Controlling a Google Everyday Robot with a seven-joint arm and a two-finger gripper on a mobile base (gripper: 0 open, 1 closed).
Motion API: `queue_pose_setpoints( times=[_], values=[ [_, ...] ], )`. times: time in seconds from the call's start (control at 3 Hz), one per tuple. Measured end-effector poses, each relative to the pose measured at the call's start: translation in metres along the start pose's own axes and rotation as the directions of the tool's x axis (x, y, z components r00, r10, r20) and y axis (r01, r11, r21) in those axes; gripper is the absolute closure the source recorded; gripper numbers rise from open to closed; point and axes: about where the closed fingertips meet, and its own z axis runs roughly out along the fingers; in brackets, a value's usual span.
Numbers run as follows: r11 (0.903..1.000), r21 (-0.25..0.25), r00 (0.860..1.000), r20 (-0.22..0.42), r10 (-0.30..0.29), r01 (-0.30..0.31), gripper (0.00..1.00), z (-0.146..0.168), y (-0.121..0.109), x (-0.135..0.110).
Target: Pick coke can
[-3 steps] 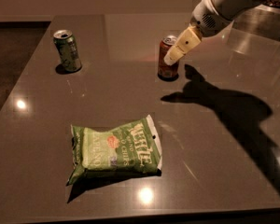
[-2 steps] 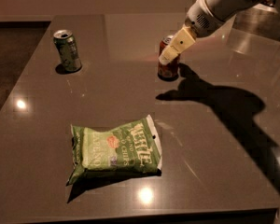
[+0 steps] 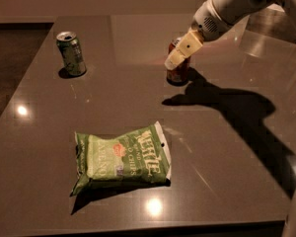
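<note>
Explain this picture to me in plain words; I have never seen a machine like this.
The white shape at the top right is a robot's arm, and the tan piece at its end is its hand, the part that grips. There is only this one view, looking down on a dark table; where the camera sits is not known. On the table stand a red coke can and, to its left in the picture, a green can; a green bag of chips lies nearer the camera. The hand is right at the coke can, covering its upper part. It does not grip the can yet.
</note>
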Motion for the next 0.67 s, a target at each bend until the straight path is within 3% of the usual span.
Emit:
queue_pose_setpoints(
  times=[0.67],
  values=[
    [0.9999, 0.001, 1.0, -0.003, 0.015, -0.015, 0.41, 0.0048, -0.016, 0.0046]
  ],
)
